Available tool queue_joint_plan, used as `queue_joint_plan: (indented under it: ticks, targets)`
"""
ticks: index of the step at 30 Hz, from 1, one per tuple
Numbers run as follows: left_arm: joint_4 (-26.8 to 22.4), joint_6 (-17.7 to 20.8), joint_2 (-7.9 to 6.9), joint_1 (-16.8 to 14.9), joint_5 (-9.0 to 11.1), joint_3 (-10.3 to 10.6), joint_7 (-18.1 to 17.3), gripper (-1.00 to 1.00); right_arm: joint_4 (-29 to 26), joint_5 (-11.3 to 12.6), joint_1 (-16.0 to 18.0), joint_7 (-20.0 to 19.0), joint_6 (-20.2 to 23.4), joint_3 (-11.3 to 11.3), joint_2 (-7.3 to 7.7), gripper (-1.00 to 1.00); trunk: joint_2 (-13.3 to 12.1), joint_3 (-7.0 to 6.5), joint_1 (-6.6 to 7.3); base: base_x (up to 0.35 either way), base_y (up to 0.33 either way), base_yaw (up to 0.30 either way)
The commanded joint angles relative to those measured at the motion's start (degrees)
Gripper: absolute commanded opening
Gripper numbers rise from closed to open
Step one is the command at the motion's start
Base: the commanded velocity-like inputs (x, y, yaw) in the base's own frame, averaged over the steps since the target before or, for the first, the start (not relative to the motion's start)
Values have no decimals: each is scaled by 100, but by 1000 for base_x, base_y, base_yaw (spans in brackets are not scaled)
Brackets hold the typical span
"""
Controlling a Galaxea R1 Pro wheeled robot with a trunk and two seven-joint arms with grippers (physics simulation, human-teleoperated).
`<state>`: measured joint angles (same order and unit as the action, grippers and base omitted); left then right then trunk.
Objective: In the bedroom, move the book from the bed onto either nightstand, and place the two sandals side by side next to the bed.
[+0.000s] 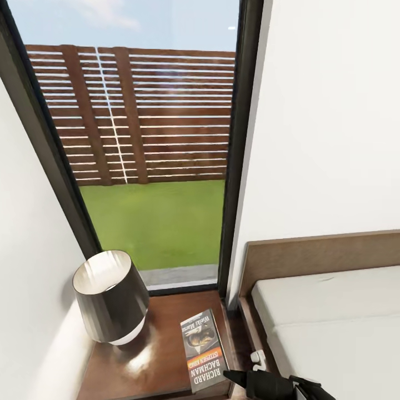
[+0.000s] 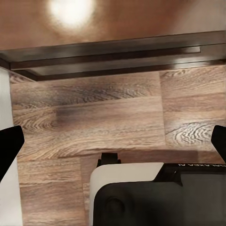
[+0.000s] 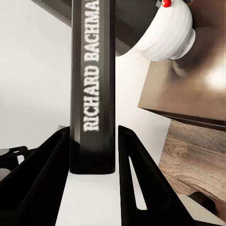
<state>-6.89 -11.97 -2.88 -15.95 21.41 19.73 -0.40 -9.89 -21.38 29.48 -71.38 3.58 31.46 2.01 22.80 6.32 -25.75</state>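
Note:
The book (image 1: 203, 351) is held flat above the right part of the dark brown nightstand (image 1: 158, 361), its "RICHARD BACHMAN" end toward me at the front edge. My right gripper (image 1: 238, 379) reaches it from the bed side. In the right wrist view the book's spine (image 3: 92, 84) stands between the two black fingers (image 3: 44, 174), which press against both sides, so the gripper is shut on it. My left gripper (image 2: 113, 141) is open, fingers wide apart, over wood-plank floor (image 2: 94, 122). The bed (image 1: 333, 328) lies at the right. Both sandals are out of view.
A lamp (image 1: 111, 297) with a dark shade and white base takes up the nightstand's left half. The bed's brown headboard (image 1: 322, 255) meets the white wall. A tall dark-framed window (image 1: 155, 139) shows grass and fence. A small white fitting (image 1: 256, 359) sits between nightstand and bed.

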Motion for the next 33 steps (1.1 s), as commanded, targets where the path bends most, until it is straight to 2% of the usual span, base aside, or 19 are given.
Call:
queue_joint_plan:
  ticks: [1, 10, 15, 18, 24, 33]
  targets:
    - [3, -20, -2, -5, 57, 48, -4, 100, -4, -42, 5, -26, 38, 51, -3, -100, 12, 12, -3, 0, 1, -7]
    - [3, -20, -2, -5, 57, 48, -4, 100, -11, -35, 15, 25, 45, 50, -43, -100, 12, 12, -3, 0, 0, -2]
    - [3, -21, -2, -5, 56, 46, -4, 100, -21, -20, 62, 382, 49, 64, -149, -100, 12, 12, -3, 0, 0, 0]
    - [3, -21, -2, -5, 56, 47, -4, 100, -19, 87, 117, 514, 73, 77, -180, -100, 12, 12, -3, 0, 0, 0]
    - [3, -21, -2, -5, 58, 47, -4, 100, -11, 238, 275, 605, 393, 86, -220, -100, 12, 12, -3, 0, 0, 0]
    - [1, -19, -2, -5, 57, 47, -4, 100, -12, 283, 389, 634, 674, 88, -234, -100, 12, 12, -3, 0, 0, 0]
